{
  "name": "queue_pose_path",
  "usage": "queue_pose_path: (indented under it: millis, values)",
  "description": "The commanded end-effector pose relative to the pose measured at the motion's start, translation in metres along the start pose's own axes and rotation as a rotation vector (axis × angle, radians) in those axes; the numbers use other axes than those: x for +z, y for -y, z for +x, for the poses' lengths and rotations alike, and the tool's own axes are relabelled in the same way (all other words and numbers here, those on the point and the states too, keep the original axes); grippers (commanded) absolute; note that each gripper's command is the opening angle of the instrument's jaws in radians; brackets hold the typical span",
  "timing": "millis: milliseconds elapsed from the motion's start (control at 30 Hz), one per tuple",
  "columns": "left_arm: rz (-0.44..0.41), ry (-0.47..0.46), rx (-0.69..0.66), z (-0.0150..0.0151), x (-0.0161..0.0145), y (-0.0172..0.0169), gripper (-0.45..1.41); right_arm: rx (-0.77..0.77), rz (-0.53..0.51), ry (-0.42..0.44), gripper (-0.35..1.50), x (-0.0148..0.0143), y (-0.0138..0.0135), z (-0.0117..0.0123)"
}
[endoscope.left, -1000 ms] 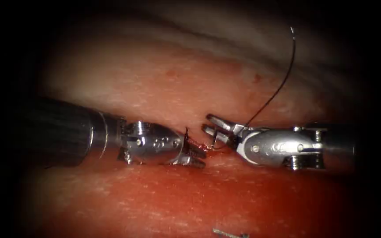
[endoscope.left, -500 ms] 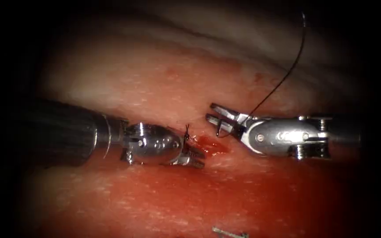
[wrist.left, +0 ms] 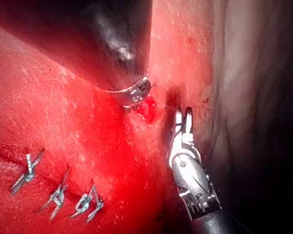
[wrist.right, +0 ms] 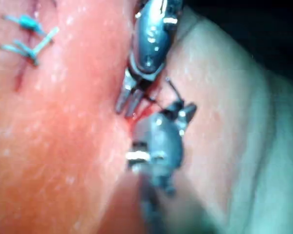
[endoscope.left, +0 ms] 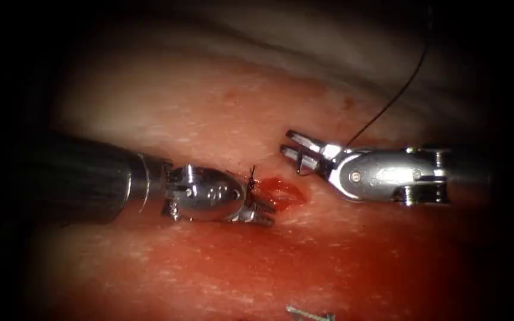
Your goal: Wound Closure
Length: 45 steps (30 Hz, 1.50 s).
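Tissue point(endoscope.left: 221, 113): pork belly, pale toward 12 o'clock, wet and red toward 6 o'clock.

Cut point(endoscope.left: 287, 199): short open pocket at centre of the endoscope view, holding a small pool of red fluid point(endoscope.left: 278, 191) (the one hollow on show, with nothing else inside it).

Left tool point(endoscope.left: 261, 209): tip lies on the tissue at the cut's left end; its grip cannot be told, nor whether it holds anything. A short dark thread end point(endoscope.left: 251, 175) stands up just beside its tip.

Right tool point(endoscope.left: 294, 152): sits at 2 o'clock of the cut, on its right side and clear of the pool. Its two jaws look closed down, with a narrow gap, on the needle point(endoscope.left: 304, 172).

Needle: small shiny curve, apparently gripped near mid-curve, hanging free of the tissue.

Thread point(endoscope.left: 397, 95): runs from the right tool up toward 1 o'clock.

Finished stitches point(wrist.left: 56, 195): three, with cut ends, well apart from the cut.
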Motion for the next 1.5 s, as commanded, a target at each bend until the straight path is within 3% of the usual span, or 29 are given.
queue_pose_path:
  millis: [33, 300, 433, 1167, 1500]
  values:
    - [-0.002, 0.0, -0.002, -0.0002, 0.0009, -0.0003, -0.05, 0.034, 0.005, -0.007, -0.35, 0.001, 0.0001, -0.0004]
    - [-0.002, -0.001, -0.003, 0.0, 0.0007, -0.0005, -0.05, 0.201, 0.0, 0.017, -0.35, 0.0017, -0.0016, -0.001]
    - [-0.002, -0.001, -0.004, 0.0001, 0.0007, -0.0006, -0.05, 0.313, 0.079, 0.033, -0.35, 0.0024, -0.0026, -0.0017]
    - [-0.002, 0.002, -0.004, 0.0002, 0.0008, -0.0007, -0.05, 0.314, 0.039, 0.014, -0.35, 0.0029, -0.0051, -0.0018]
    - [-0.005, 0.002, -0.003, 0.0002, 0.0008, -0.0007, -0.06, 0.582, 0.052, 0.07, -0.35, 0.0035, -0.0056, -0.0024]
